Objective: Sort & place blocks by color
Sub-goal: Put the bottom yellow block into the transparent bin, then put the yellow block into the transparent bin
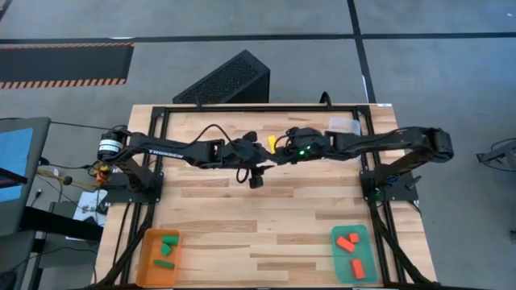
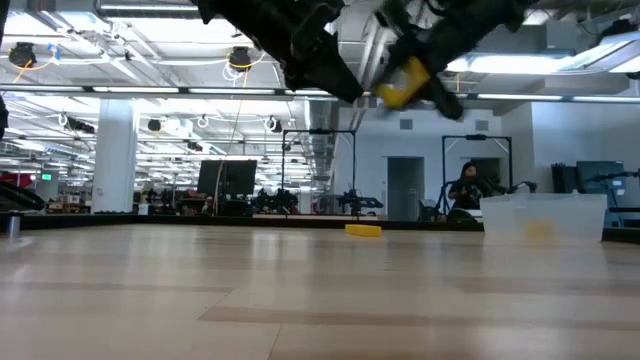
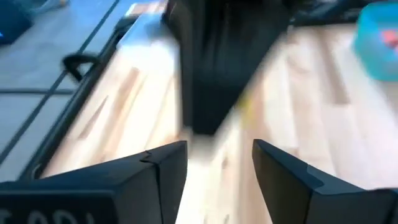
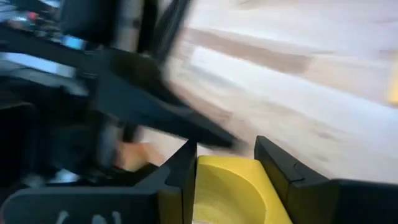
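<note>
My right gripper (image 1: 276, 146) is over the far middle of the table, shut on a yellow block (image 4: 227, 186) that hangs high above the wood in the low view (image 2: 405, 80). My left gripper (image 1: 255, 153) hovers right beside it, facing it, fingers open (image 3: 217, 168) and touching nothing. A second yellow block (image 2: 363, 230) lies flat on the far part of the table. Green blocks (image 1: 168, 246) lie in the orange tray (image 1: 149, 266) and red blocks (image 1: 348, 242) in the teal tray (image 1: 367, 270). My right gripper pinches the yellow block between its two fingers, one finger (image 4: 180, 177) on each flat side of the chunk, whose rounded face (image 4: 239, 180) shows between them. The fingers come from the table's right, slanting down. The block is lifted clear of the table.
A clear tray (image 1: 344, 126) stands at the far right of the table and shows in the low view (image 2: 545, 215). The orange tray is at the near left corner, the teal tray at the near right. Bare wood (image 1: 258, 225) lies between them.
</note>
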You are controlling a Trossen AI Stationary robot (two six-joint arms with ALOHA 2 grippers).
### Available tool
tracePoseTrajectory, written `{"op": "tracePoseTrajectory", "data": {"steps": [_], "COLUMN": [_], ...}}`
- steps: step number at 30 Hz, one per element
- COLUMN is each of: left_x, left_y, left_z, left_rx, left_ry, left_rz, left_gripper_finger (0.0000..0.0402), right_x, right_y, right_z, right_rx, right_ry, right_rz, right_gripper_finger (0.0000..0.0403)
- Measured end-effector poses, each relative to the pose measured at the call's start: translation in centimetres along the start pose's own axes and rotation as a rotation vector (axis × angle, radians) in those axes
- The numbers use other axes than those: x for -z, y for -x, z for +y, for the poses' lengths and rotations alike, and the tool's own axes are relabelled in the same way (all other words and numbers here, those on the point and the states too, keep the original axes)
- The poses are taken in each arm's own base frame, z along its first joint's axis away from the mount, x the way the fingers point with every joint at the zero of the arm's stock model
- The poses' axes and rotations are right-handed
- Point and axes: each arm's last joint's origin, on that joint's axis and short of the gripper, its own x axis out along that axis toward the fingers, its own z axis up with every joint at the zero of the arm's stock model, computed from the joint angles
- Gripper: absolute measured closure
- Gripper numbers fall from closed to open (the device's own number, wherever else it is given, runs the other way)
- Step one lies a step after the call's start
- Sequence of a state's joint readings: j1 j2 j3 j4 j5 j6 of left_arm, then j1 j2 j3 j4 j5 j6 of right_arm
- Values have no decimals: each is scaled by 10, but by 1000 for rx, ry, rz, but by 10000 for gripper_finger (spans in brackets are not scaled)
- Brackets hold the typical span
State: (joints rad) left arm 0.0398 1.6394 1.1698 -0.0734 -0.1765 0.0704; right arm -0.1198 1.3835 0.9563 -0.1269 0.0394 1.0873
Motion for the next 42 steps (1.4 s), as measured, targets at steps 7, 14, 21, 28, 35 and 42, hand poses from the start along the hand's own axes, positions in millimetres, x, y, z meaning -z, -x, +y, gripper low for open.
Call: {"op": "tracePoseTrajectory", "data": {"steps": [7, 14, 21, 28, 35, 42], "left_x": [7, 17, 39, 58, 68, 71], "left_y": [5, -16, -61, -86, -99, -98], "left_z": [16, 40, 67, 81, 83, 90], "left_rx": [-108, -172, -86, -136, -168, -318], "left_ry": [18, 127, 287, 374, 411, 589], "left_rz": [93, 107, 39, 15, 3, -5], "left_gripper_finger": [208, 209, 209, 205, 165, 128], "right_x": [-27, -28, -32, -33, -33, -23], "right_y": [66, 110, 100, 91, 87, 86], "right_z": [-42, -103, -135, -149, -153, -138], "right_rx": [391, 985, 1030, 1064, 1077, 966], "right_ry": [47, 40, -21, -47, -47, -66], "right_rz": [-71, -24, -5, 50, 92, 88], "right_gripper_finger": [274, 274, 248, 204, 146, 128]}}
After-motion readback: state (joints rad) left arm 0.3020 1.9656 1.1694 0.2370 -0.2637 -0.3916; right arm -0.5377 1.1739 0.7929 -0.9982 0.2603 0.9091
